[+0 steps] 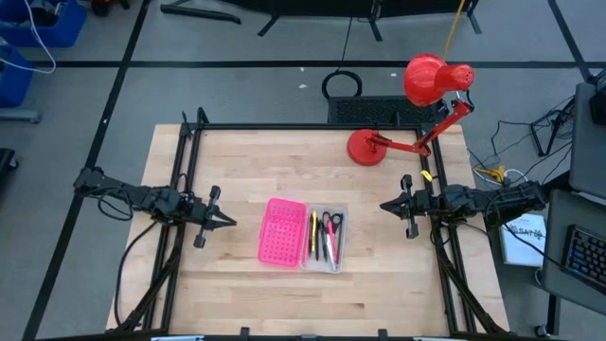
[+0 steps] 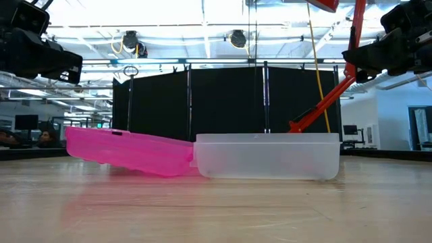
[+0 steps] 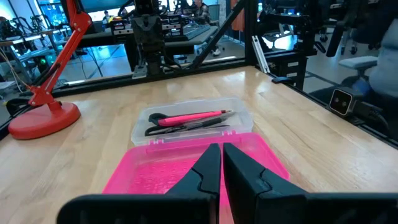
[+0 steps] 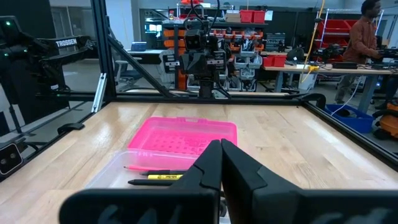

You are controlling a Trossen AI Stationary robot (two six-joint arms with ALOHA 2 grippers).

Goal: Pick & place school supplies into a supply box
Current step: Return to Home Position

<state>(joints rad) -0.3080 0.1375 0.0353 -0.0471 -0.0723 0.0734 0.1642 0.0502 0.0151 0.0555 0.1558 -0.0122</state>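
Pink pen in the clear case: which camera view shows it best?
Left wrist view: the pink pen lies whole and unblocked in the clear case. High view gives only a thin reddish line; right wrist view shows one end beside the right pincer; low view hides it behind the frosted wall.

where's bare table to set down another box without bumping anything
Free, in the high view: the wood strip along the table's edge below the supply box, and the corner left of the red lamp. Crowded: the middle row, where left gripper, pink lid, box and right gripper line up.
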